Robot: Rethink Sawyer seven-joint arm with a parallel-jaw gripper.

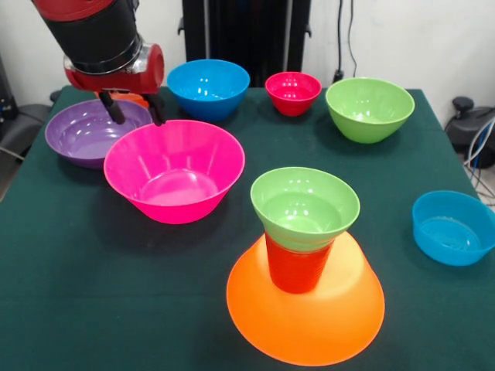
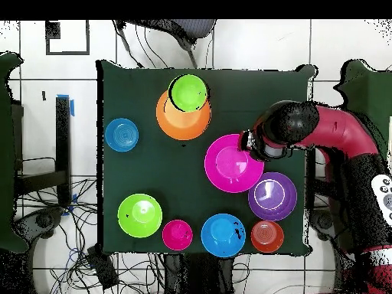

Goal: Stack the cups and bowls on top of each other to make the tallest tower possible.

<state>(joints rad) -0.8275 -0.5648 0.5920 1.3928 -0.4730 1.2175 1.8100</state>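
Observation:
The tower stands near the front: a large orange bowl (image 1: 317, 325), rim down, carries the orange-red cup (image 1: 297, 269), and a small green bowl (image 1: 305, 205) sits upright on the cup. From overhead the green bowl (image 2: 188, 92) covers the cup above the orange base (image 2: 172, 122). My gripper (image 1: 135, 110) is open and empty, its two dark fingers (image 1: 113, 108) hanging just above the far left rim of the large pink bowl (image 1: 174, 170). In the overhead view the gripper (image 2: 253, 144) is at the pink bowl's (image 2: 233, 163) right edge.
Upright bowls lie around: purple (image 1: 85, 133) (image 2: 272, 196) beside the pink one, small orange (image 1: 133, 98) (image 2: 267, 236) behind the gripper, mid blue (image 1: 208, 87) (image 2: 223, 235), small red (image 1: 293, 93) (image 2: 177, 234), mid green (image 1: 369, 108) (image 2: 139, 215), small blue (image 1: 452, 226) (image 2: 122, 135).

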